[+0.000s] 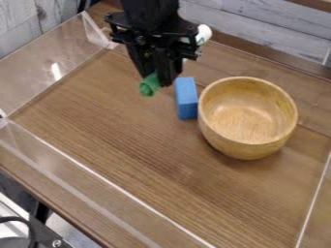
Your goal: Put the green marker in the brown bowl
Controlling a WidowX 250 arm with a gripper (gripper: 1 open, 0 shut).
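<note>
Camera view: the black gripper (pixel 161 68) hangs at about 11 o'clock from the frame's centre, clamped shut on the green marker (pixel 169 64). That marker is held aslant above the wooden table (pixel 116 145), its green end low at roughly 7 o'clock from the jaws, its white end up at 2 o'clock. A blue block (pixel 188 97) stands just below the gripper. The brown bowl (pixel 249 117) sits at 3 o'clock from centre, beside the block.

black arm, gripper (pixel 158 76) clamped, pointing down
</note>
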